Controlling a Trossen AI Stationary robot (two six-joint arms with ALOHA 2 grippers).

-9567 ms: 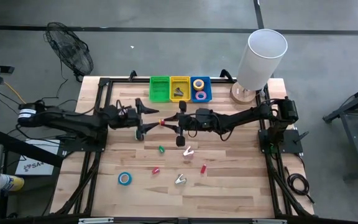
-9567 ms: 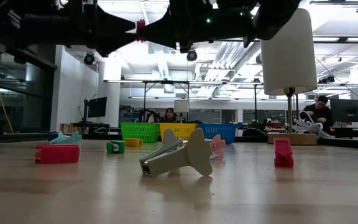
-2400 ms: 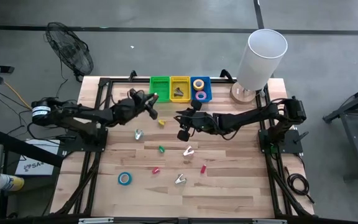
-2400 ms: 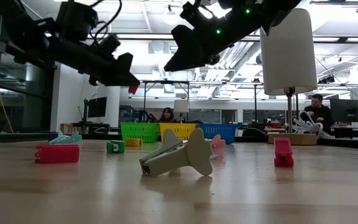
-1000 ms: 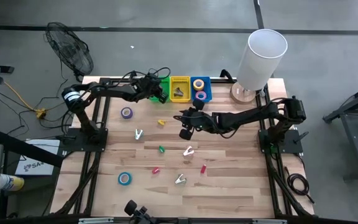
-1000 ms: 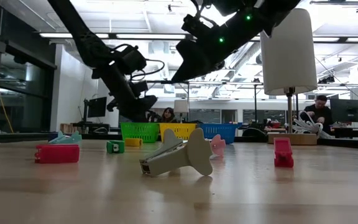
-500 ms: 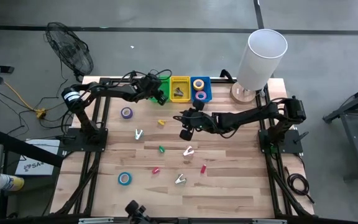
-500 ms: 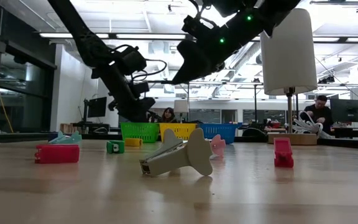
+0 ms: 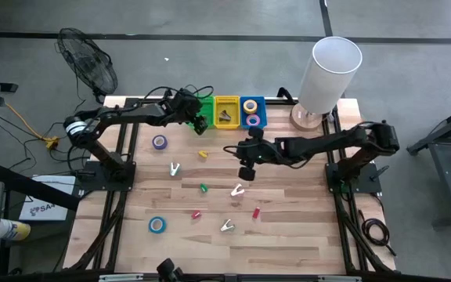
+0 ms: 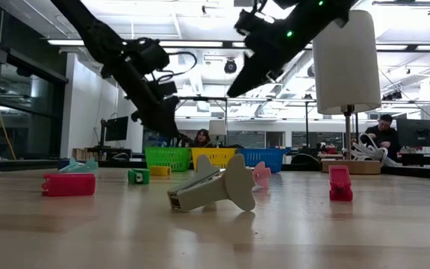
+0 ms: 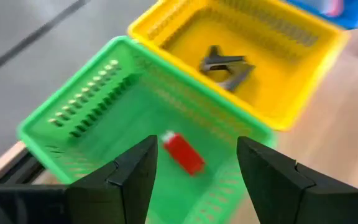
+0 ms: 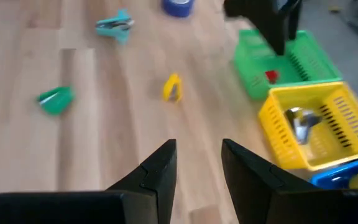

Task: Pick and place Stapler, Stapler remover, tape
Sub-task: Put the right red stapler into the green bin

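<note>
My left gripper [image 9: 198, 120] hangs open over the green basket [image 9: 201, 110] at the table's far edge. In its wrist view the fingers [image 11: 196, 143] stand apart above a small red stapler [image 11: 182, 152] that lies on the basket floor. My right gripper [image 9: 247, 170] is open and empty above mid-table, with its fingers [image 12: 197, 144] over bare wood. A purple tape roll [image 9: 159, 142] and a blue one [image 9: 156, 225] lie flat on the table. More rolls sit in the blue basket [image 9: 252, 111]. A silvery staple remover [image 11: 225, 65] lies in the yellow basket [image 9: 226, 111].
Scattered on the wood are a yellow stapler [image 9: 203, 154], a teal remover [image 9: 174, 168], a green stapler [image 9: 203, 188], a white remover [image 9: 236, 190], a red stapler [image 9: 196, 213], a pink one [image 9: 256, 212] and another white remover [image 9: 226, 226]. A tall white lamp [image 9: 335, 66] stands at the far right corner.
My right gripper has moved toward the table's right edge and come down a little. My left gripper has come down and moved over to the green basket.
</note>
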